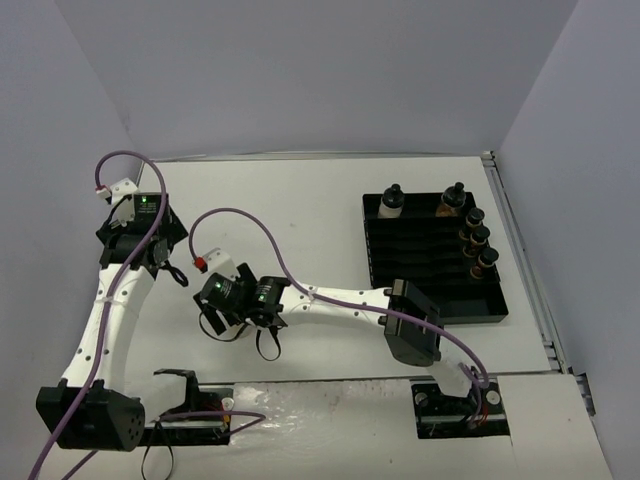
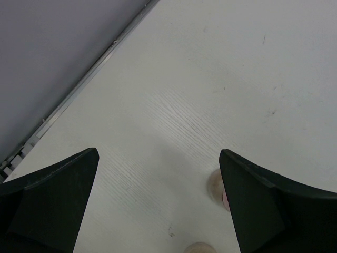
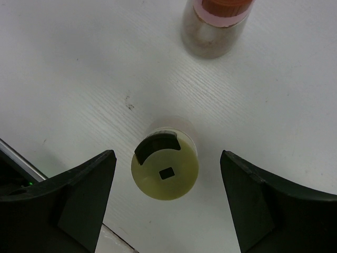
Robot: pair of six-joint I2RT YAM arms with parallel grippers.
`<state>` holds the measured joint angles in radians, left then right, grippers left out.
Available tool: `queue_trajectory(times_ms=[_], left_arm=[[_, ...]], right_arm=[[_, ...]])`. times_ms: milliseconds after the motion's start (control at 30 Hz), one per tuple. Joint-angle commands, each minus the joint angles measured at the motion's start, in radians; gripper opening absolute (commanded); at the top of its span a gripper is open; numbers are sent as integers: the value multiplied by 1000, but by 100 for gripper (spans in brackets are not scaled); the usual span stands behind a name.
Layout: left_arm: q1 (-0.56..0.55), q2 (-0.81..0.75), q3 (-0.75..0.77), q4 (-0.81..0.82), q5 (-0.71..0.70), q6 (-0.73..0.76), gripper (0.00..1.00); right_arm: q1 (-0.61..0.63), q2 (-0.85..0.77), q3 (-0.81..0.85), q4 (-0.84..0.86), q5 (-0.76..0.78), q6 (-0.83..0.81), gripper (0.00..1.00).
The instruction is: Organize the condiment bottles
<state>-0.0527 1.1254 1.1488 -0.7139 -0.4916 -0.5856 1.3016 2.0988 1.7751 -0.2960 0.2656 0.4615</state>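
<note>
- White table (image 1: 300, 220) takes up most of the top view, walls all around.
- Black slotted tray (image 1: 415, 265) sits on the right side of it.
- Right gripper (image 3: 167, 155) is reached over to the left-middle of the table. Its jaws are spread apart on either side of a jar, with a gap on each side, so nothing is gripped.
- Left gripper (image 2: 158, 153) is over by the left wall, jaws wide apart, tabletop and parts of two jars showing between them.
- Five black-capped bottles (image 1: 473, 218) are upright in the tray: two in the back row, three down the right edge.
- Pink-capped jar (image 3: 216, 21) stands on the table, near the yellow one but apart.
- Yellow-capped jar (image 3: 165, 171) is upright on the table, right between the right gripper's fingers.
</note>
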Motion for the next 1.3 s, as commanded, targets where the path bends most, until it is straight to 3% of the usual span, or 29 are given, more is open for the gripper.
queue_trajectory(times_ms=[0, 167, 333, 500, 1067, 1267], left_arm=[[16, -42, 41, 19, -19, -26, 97], [20, -41, 37, 21, -16, -26, 97], [21, -45, 30, 29, -7, -28, 97], [22, -49, 19, 37, 5, -25, 97], [24, -35, -1, 59, 34, -22, 97], [24, -25, -2, 64, 64, -19, 97]], right_arm=[[8, 26, 55, 21, 7, -28, 77], [8, 55, 63, 20, 18, -23, 74], [8, 73, 56, 21, 49, -15, 59], [7, 70, 38, 23, 95, -6, 0], [-22, -81, -66, 14, 191, 48, 0], [-88, -197, -146, -18, 251, 93, 0]])
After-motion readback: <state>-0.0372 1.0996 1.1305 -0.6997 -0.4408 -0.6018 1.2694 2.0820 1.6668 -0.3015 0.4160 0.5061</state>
